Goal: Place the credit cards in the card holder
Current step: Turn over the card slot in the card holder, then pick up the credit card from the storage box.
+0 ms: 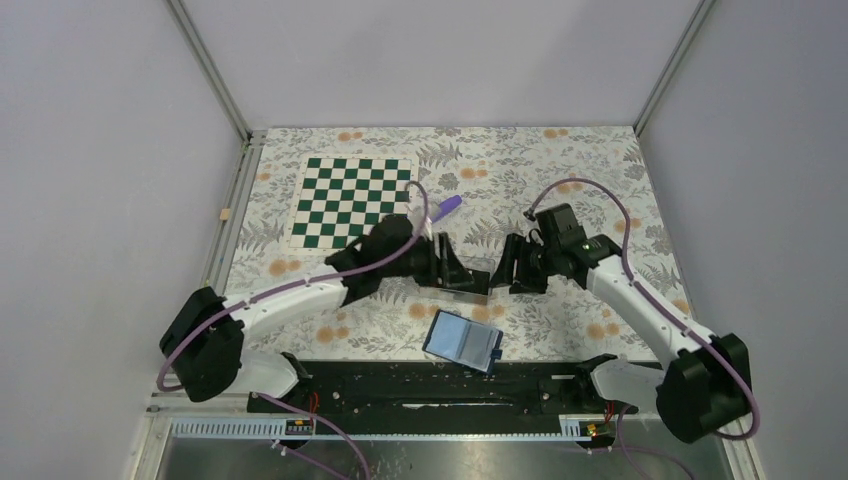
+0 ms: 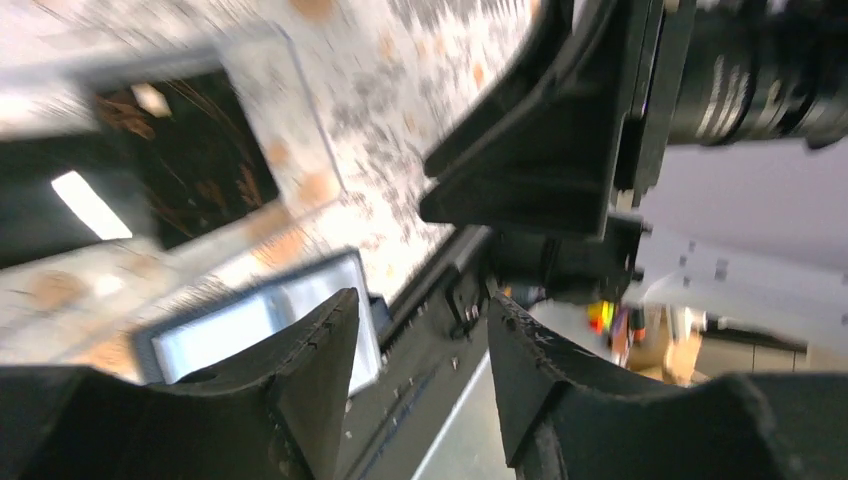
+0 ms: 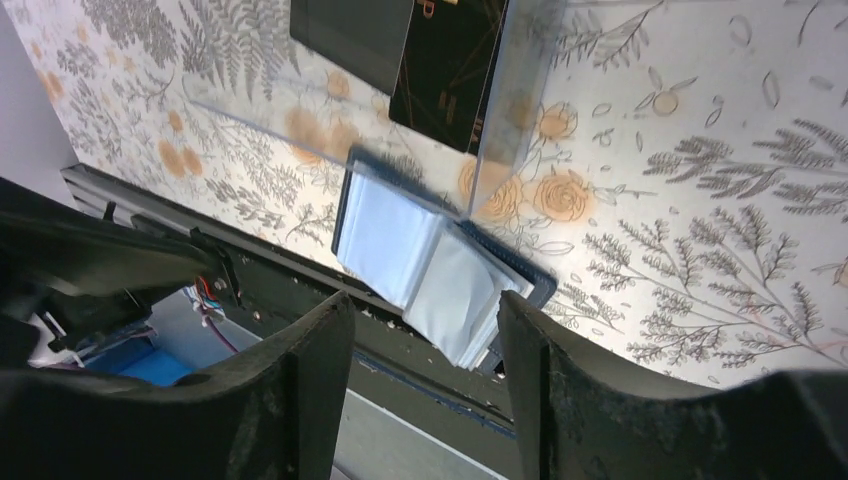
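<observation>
card holder (image 1: 462,340) lies open at lower centre of the overhead frame, long axis roughly left-to-right, just below left gripper (image 2: 422,310) and right gripper (image 3: 428,310), about equally near each, both with fingers partly apart and gripping nothing, credit cards (image 3: 450,60) in the clear tray (image 3: 520,100) just above it.

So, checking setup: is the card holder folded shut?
No, the card holder lies spread open, pale pockets facing up.

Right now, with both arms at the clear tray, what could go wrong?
The left gripper and right gripper face each other closely at the clear tray; they could collide.
The open card holder lies at the table's near edge; a nudge might push it off.
The dark cards lie flat; pinching may slip.
</observation>
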{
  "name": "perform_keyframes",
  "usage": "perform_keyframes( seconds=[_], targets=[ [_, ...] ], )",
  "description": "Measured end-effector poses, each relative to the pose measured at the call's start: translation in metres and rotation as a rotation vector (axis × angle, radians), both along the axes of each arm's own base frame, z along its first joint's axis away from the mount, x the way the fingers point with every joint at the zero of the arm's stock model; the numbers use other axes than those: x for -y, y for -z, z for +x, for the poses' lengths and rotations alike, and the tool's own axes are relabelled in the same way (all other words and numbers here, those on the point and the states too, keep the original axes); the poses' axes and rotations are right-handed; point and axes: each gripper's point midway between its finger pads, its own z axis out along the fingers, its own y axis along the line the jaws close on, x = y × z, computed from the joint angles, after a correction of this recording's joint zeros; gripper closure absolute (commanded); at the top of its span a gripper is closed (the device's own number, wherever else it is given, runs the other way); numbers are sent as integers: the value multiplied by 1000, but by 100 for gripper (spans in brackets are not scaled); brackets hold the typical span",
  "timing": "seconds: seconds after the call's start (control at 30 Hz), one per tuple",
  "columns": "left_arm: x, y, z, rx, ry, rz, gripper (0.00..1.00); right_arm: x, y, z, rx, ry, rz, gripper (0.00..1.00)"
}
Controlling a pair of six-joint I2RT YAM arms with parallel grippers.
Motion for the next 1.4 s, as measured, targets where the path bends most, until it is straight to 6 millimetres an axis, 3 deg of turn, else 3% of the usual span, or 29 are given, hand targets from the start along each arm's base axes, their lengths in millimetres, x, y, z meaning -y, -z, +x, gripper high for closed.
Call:
perform_keyframes(
  seconds=[0.1, 0.17, 0.27, 0.43, 0.63, 0.77, 1.07, 1.4],
  targets=[
    [-23, -12, 40, 24, -109, -11, 51, -1, -2, 18, -3, -2, -16, 40],
    [-38, -7, 62, 12, -166, 28, 51, -5, -7, 30, 7, -11, -21, 42],
    [-51, 12, 83, -24, -194, 146, 51, -12, -18, 47, 31, -29, -15, 44],
    [-51, 46, 103, -67, -167, 321, 51, -23, -23, 72, 42, -54, -15, 46],
    [-69, 93, 105, -132, -145, 533, 50, -23, -6, 65, -20, -65, -24, 46],
    [-81, 110, 107, -137, -142, 630, 49, -20, 7, 57, -52, -65, -29, 44],
    [-90, 138, 103, -145, -126, 742, 48, -16, 28, 45, -104, -63, -43, 43],
    [-69, 137, 102, -124, -113, 699, 50, -25, 44, 46, -142, -71, -10, 42]
  ],
)
